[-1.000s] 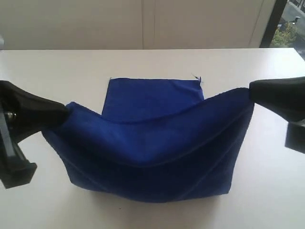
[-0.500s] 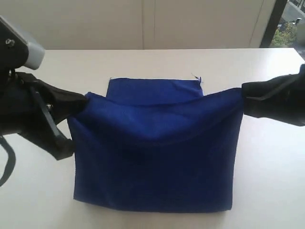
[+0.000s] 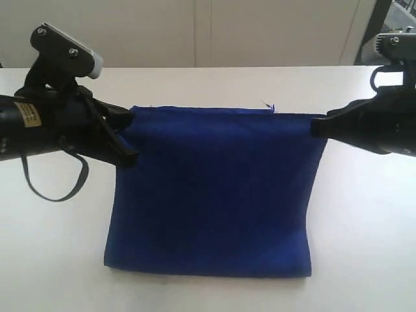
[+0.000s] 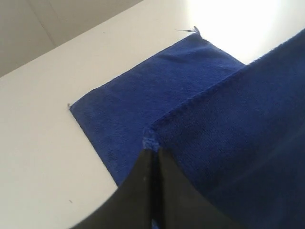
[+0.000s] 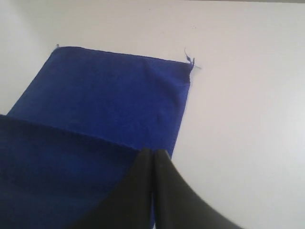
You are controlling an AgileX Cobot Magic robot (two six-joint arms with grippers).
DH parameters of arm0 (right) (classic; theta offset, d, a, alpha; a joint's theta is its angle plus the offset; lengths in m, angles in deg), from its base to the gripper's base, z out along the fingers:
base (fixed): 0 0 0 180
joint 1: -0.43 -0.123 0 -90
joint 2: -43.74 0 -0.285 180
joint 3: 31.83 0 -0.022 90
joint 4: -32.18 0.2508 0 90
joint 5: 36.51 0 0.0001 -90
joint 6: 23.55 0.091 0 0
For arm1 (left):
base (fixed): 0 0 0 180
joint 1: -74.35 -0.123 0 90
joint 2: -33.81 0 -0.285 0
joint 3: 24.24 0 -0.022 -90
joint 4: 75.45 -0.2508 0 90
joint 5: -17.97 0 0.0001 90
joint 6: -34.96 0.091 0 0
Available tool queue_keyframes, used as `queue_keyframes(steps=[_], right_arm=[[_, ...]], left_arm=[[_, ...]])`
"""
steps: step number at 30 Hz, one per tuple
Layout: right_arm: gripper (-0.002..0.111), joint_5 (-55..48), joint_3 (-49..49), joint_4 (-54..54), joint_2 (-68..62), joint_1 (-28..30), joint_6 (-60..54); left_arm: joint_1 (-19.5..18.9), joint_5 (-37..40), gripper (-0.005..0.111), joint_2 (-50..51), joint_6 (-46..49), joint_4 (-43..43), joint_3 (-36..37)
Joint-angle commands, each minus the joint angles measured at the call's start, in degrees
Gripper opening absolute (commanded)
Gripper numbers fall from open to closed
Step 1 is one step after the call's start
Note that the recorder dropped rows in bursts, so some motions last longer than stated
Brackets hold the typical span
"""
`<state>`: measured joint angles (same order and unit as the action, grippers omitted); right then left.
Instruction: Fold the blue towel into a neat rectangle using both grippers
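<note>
Exterior view: blue towel [image 3: 211, 195] on white table [image 3: 195, 84], one end held up and doubled over the flat part. Left gripper [image 3: 127, 125] & right gripper [image 3: 316, 125] each pinch a top corner.

Left wrist view: jaws clamped on corner hem.

Right wrist view: same, tight on cloth.

First fold still under way. Lowering, release & smoothing left. No containers in sight.

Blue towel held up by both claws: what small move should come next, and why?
Probably bring the held edge of the towel over to its far edge, then lower it. The left gripper and right gripper pinch its corners, and a strip lies uncovered beyond them.
</note>
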<state>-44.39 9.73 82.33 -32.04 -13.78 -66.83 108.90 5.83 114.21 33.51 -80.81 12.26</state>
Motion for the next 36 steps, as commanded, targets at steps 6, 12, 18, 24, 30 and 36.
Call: queue_keyframes(steps=[6,12,18,24,30,36], right_arm=[[0.000,2.8,-8.2,0.1,-11.3,0.0,-1.5],[0.000,4.2,-12.1,0.1,-18.0,0.0,-1.5],[0.000,5.5,-15.5,0.1,-21.5,0.0,-2.0],[0.000,5.6,-19.0,0.1,-23.6,0.0,-2.9],[0.000,6.5,-21.1,0.1,-25.4,0.0,-3.1],[0.000,6.5,-24.3,0.1,-28.7,0.0,-3.3]], left_arm=[[-4.2,-0.4,0.000,7.2,0.1,-0.1,-4.9],[-4.2,-3.4,0.000,13.0,0.3,-1.7,-8.0],[-4.8,-1.8,0.000,17.0,0.4,-2.1,-12.5],[-6.5,-1.2,0.000,18.9,1.5,-2.1,-16.1],[-7.2,-1.3,0.000,21.3,1.8,-2.2,-18.5],[-8.1,-0.6,0.000,24.0,1.5,-2.2,-21.5]])
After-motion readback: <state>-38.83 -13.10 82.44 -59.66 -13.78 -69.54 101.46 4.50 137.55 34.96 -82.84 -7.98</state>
